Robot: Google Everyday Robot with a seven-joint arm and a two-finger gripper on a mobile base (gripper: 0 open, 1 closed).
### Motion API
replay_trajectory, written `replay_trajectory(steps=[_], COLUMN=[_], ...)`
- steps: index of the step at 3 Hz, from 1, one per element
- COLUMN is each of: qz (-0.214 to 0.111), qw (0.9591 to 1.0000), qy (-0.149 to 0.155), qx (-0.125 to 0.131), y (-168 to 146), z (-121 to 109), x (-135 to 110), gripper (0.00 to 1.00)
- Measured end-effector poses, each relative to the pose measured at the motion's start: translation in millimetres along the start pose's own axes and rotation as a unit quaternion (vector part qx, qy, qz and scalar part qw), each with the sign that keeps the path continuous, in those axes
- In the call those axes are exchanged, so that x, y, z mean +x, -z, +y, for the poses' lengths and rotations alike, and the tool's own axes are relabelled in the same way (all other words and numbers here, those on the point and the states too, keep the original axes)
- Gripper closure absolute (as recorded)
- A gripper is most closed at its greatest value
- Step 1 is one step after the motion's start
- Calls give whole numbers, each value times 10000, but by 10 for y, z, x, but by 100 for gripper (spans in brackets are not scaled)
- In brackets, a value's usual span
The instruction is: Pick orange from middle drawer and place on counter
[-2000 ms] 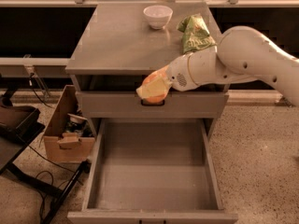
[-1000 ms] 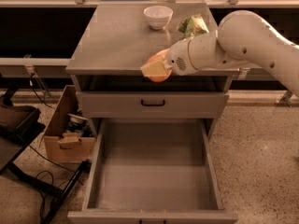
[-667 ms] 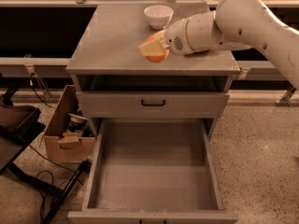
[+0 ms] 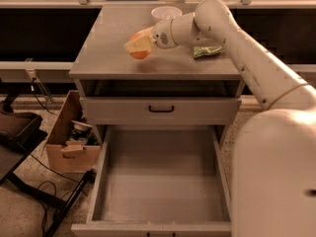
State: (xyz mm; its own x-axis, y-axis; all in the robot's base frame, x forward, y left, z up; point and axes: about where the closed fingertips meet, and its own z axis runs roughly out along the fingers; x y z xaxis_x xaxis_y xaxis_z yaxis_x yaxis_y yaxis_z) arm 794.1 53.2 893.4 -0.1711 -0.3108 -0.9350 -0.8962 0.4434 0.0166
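Observation:
My gripper [image 4: 138, 45] is over the middle of the grey counter [image 4: 106, 53], shut on the orange [image 4: 140, 53]. The orange shows as a bright-orange bulge under the pale fingers [image 4: 136, 42], held just above the counter top with its shadow below. The white arm reaches in from the right. The middle drawer [image 4: 160, 181] stands pulled open below, its flat grey bottom bare.
A white bowl [image 4: 165, 12] sits at the counter's back, just behind the gripper. A green foil snack bag [image 4: 207, 50] lies on the counter's right under the arm. The shut top drawer front has a black handle [image 4: 161, 109]. A cardboard box [image 4: 69, 142] and cables lie on the floor left.
The gripper has carried the orange up from in front of the top drawer, over the counter edge and leftward to above the middle of the counter.

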Motion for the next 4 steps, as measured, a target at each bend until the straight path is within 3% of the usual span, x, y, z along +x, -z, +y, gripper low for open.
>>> replay_trajectory(steps=[1,2,4], qz=[-298,-530,-529], qw=[9995,9985,9985], qy=[-39,71,71], qx=[-13,153,151], y=[-352,-216,-219], z=[-329,-471,-469], x=[-61,-304,-303], gripper=[100,81,35])
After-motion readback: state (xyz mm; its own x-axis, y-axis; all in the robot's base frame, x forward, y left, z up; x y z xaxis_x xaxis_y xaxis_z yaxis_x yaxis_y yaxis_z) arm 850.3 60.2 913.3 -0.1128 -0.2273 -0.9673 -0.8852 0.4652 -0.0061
